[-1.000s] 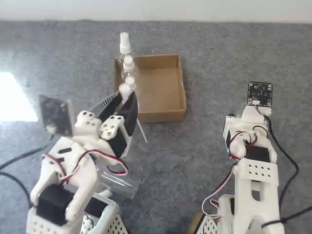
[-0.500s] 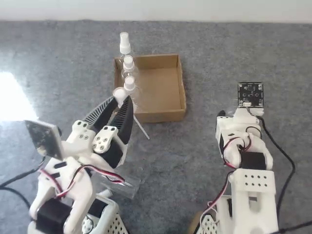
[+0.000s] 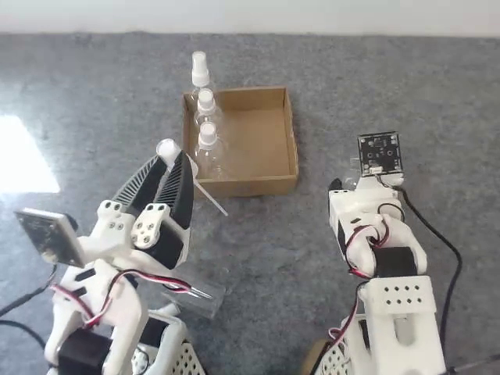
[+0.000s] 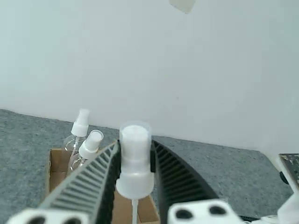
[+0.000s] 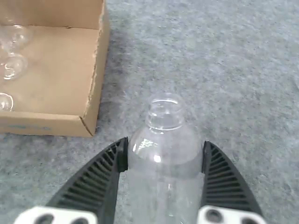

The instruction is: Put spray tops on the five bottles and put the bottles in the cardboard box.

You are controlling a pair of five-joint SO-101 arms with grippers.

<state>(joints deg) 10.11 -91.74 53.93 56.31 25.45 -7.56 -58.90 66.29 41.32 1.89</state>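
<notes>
Three bottles with tops already on stood inside the cardboard box (image 3: pixel 293 144), lined up along the wall on my left arm's side: the far capped bottle (image 3: pixel 205 103), the near capped bottle (image 3: pixel 208 137) and a third one behind them. The third capped bottle (image 3: pixel 200 69) stood upright inside the box, in its far corner on that same side. My left claw (image 3: pixel 168 158) hung above the desk near the box's front corner. Its jaws were pinched on a white spray top (image 3: pixel 166 148) at the neck, with the head poking out past the tips. The thin dip tube (image 3: pixel 209 199) slanted down from it towards the desk in front of the box. My right claw (image 5: pixel 163 144) sat on the other side of the box, apart from its front corner. It was clamped round the shoulders of an open bottle (image 5: pixel 164 116), whose bare neck pointed away from my wrist. The grey surface lay under it. A clear bottle (image 3: pixel 191 291) lay on its side on the desk close by the base of my left arm.
</notes>
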